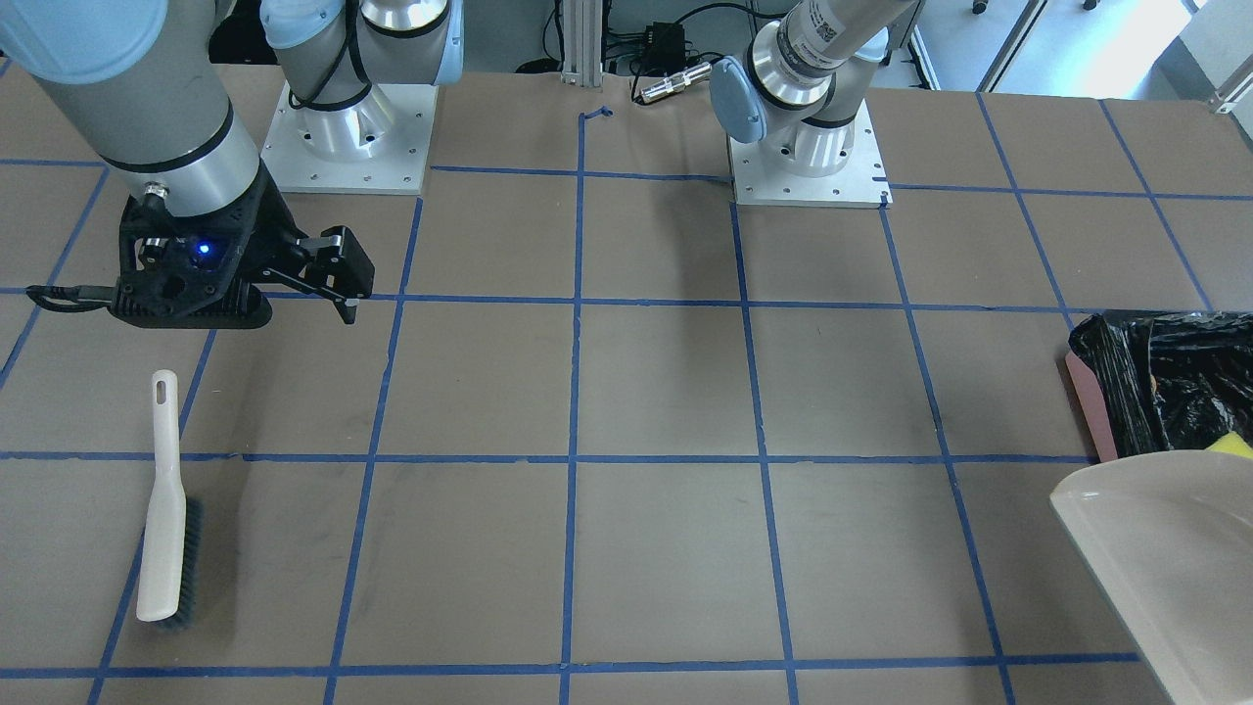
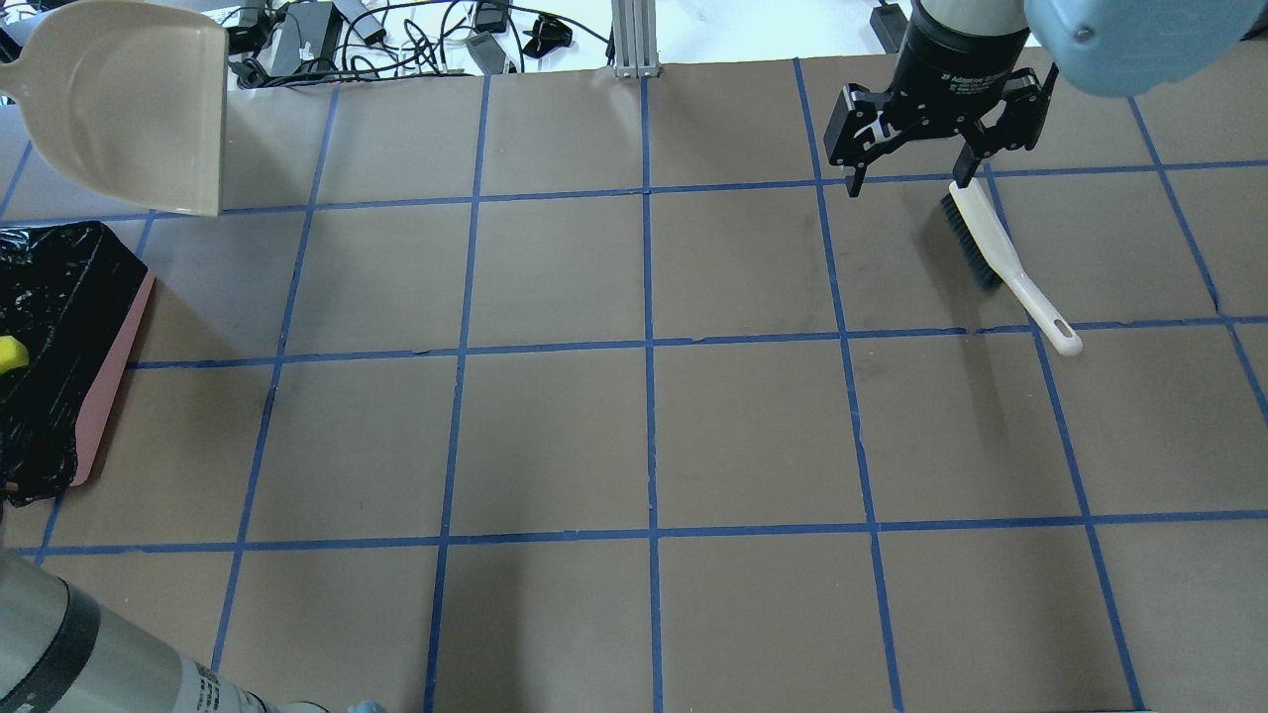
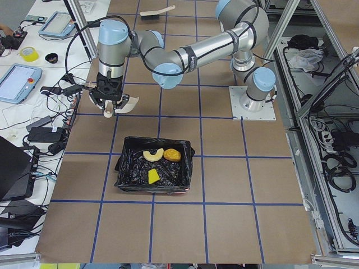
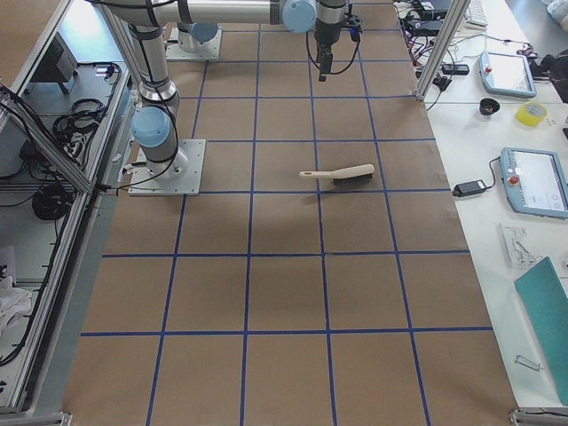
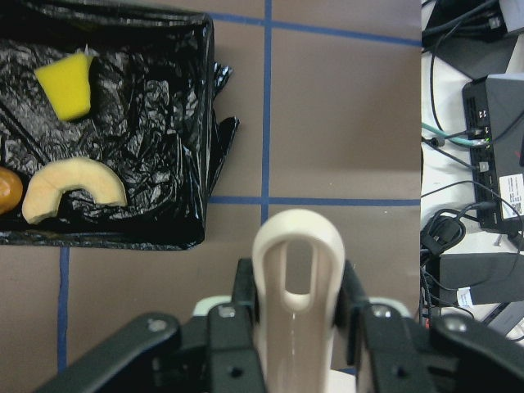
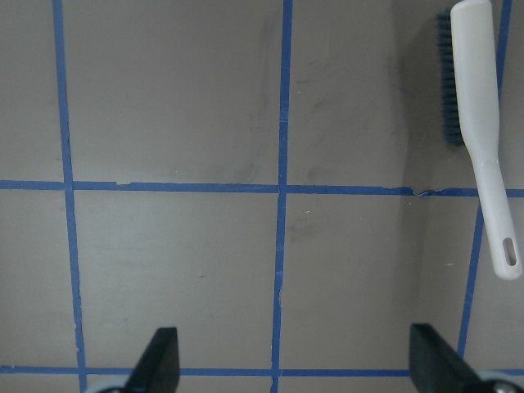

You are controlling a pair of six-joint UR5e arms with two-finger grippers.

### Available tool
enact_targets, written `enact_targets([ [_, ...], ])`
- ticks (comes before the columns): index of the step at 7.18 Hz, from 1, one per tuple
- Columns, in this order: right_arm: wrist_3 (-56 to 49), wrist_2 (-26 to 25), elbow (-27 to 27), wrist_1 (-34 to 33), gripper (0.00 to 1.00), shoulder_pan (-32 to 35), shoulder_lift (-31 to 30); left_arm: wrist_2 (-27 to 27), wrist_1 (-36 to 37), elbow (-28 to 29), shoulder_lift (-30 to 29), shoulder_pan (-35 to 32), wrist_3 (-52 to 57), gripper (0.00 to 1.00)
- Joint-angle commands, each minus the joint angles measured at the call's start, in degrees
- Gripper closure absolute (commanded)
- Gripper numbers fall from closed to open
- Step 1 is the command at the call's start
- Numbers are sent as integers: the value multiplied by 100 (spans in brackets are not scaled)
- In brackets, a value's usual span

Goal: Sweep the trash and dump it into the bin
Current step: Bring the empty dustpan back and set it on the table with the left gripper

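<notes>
My left gripper (image 5: 299, 288) is shut on the handle of the beige dustpan (image 2: 134, 99) and holds it in the air beyond the bin (image 2: 114, 366). The pan also shows in the front view (image 1: 1165, 548). The bin (image 3: 124, 166) is pink-sided with a black bag. In it lie the yellow sponge piece (image 5: 65, 82), the croissant-like piece (image 5: 74, 187) and the yellow-brown lump (image 3: 172, 154). My right gripper (image 2: 906, 183) is open and empty, hovering over bare table beside the white brush (image 2: 1001, 257).
The brush (image 1: 162, 509) lies flat on the brown table with blue tape grid lines. Cables and power boxes (image 5: 491, 147) lie past the table edge near the dustpan. The arm bases (image 1: 808, 162) stand at the robot's side of the table.
</notes>
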Motion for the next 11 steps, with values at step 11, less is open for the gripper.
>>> enact_targets([
  [11,-33,38,557,-456,4,2,-290,-99,-1314,-348,-1172,-1052,-766,100],
])
